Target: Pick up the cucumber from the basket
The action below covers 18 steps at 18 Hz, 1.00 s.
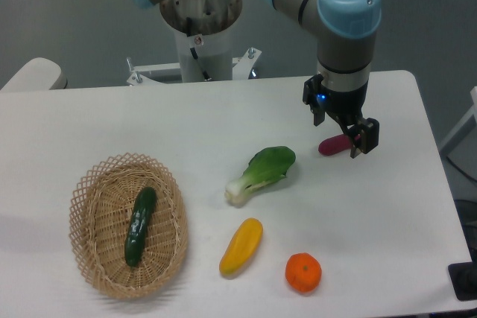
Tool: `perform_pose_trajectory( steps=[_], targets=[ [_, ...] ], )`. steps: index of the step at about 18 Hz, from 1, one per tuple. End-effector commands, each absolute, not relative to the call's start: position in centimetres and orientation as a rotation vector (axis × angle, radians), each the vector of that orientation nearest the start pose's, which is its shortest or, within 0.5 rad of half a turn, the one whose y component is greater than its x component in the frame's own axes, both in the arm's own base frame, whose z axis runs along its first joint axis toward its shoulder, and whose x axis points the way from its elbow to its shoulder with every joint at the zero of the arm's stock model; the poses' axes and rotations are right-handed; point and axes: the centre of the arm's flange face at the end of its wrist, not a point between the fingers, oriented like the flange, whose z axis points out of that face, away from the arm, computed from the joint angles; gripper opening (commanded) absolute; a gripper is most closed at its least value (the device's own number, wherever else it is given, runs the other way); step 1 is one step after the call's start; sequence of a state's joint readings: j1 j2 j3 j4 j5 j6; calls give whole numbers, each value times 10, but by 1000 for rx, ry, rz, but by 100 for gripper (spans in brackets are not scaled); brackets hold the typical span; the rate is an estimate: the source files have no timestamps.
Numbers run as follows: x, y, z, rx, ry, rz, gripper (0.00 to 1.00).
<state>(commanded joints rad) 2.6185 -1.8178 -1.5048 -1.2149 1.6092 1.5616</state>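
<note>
Lying inside the oval tan wicker basket (93, 255) at near left, the slim dark green cucumber (140, 226) points near-to-far, well apart from the end effector (344, 133) at far right, its grip open and empty.

The cucumber (140, 226) lies in the basket (93, 184) at the table's (186, 124) eight o'clock. The bok choy (262, 173) sits near the centre, the squash (241, 246) at its six o'clock, the orange (303, 272) at five. The gripper (344, 133) hangs at two o'clock, a radish (332, 145) just beside it.
</note>
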Motion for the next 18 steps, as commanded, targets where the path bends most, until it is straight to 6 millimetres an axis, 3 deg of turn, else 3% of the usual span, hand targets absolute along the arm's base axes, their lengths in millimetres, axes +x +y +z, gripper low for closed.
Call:
perform_pose_trajectory(
  steps=[6,10,13,16,18],
  targets=[
    [-458,416,419,-3025,794,268,100],
    [-444,418,405,-3038,781,228,100],
    [-426,414,409,-3076,521,226,100],
    [-392,445,410,-3082,295,213,100],
    [-375,455,408,-3092,149,195,100]
  ],
)
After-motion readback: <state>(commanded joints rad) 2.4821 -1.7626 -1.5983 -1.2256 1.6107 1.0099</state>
